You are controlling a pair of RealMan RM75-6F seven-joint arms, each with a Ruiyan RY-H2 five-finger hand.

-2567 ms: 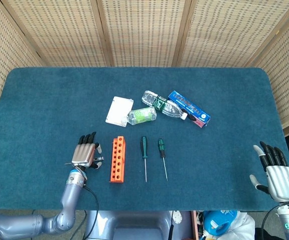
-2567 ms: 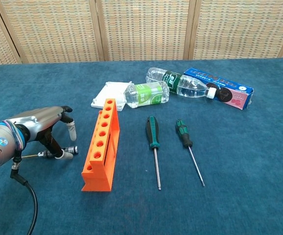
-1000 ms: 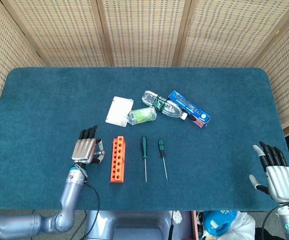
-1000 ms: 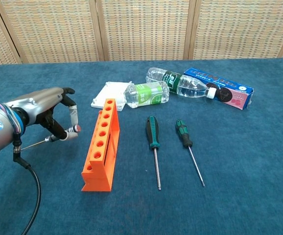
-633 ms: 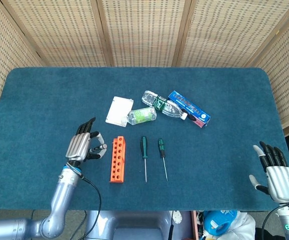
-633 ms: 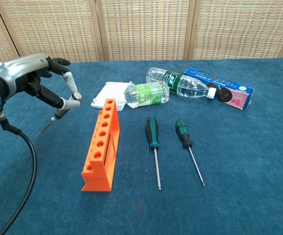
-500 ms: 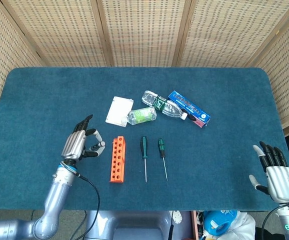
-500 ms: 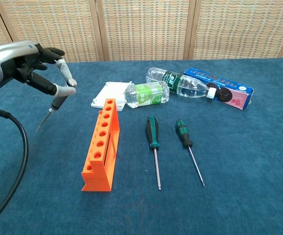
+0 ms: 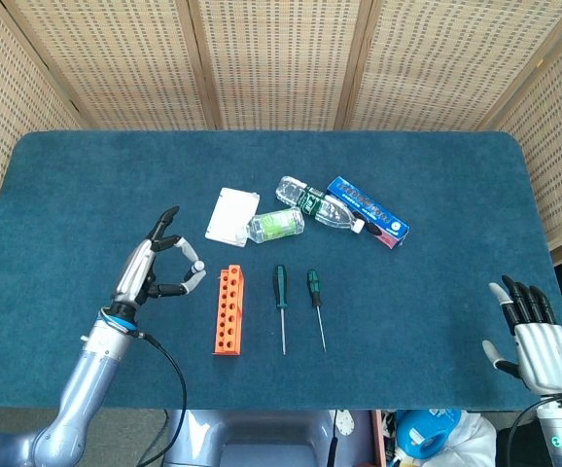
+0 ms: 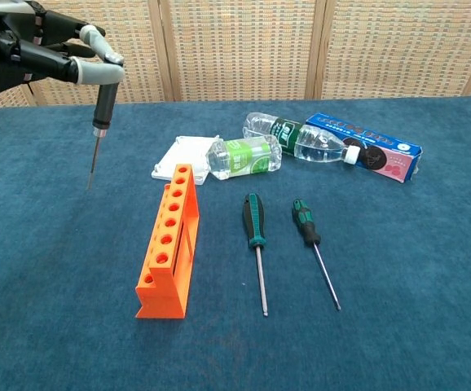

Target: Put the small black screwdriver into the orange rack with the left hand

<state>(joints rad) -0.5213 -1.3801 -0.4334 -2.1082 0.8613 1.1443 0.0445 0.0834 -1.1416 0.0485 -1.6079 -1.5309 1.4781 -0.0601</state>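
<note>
My left hand (image 10: 44,50) is raised at the upper left of the chest view and pinches the small black screwdriver (image 10: 103,102) by the top of its handle. The tool hangs almost upright, tip down, above the cloth and to the left of the orange rack (image 10: 170,240). From the head view, the left hand (image 9: 155,270) sits just left of the rack (image 9: 228,309), with the screwdriver mostly hidden behind the fingers. The rack's row of holes stands empty. My right hand (image 9: 532,341) rests open at the table's near right edge.
Two green-handled screwdrivers (image 10: 255,224) (image 10: 306,224) lie right of the rack. Behind it are a white box (image 10: 180,159), two plastic bottles (image 10: 244,156) (image 10: 301,138) and a blue carton (image 10: 374,151). A black cable (image 9: 169,389) trails from the left arm.
The left hand has lifted the screwdriver off the cloth left of the rack, raised it high and swung it from lying flat to tip-down. The right hand has stayed still.
</note>
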